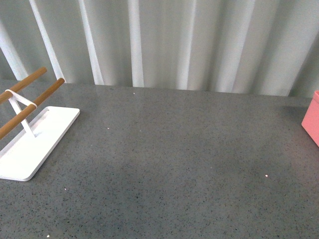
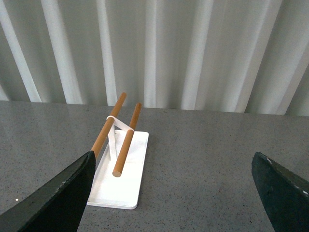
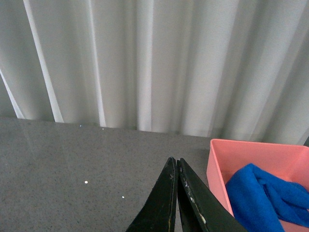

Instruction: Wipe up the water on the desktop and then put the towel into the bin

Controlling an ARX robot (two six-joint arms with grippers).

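Observation:
The dark grey speckled desktop (image 1: 174, 149) fills the front view, and neither arm shows there. Only a corner of the salmon-pink bin (image 1: 313, 119) pokes in at the right edge. In the right wrist view the blue towel (image 3: 265, 195) lies crumpled inside the bin (image 3: 217, 164). My right gripper (image 3: 175, 162) hangs above the desktop beside the bin, its black jaws pressed together with nothing between them. My left gripper (image 2: 174, 162) is open wide over bare desktop (image 2: 203, 183), one finger (image 2: 63, 193) low at each side.
A white flat rack base (image 1: 35, 144) with two wooden rods (image 1: 30, 99) stands at the left of the table; it also lies ahead of the left gripper as the rack (image 2: 120, 164). A pale pleated curtain (image 1: 174, 40) backs the table's far edge.

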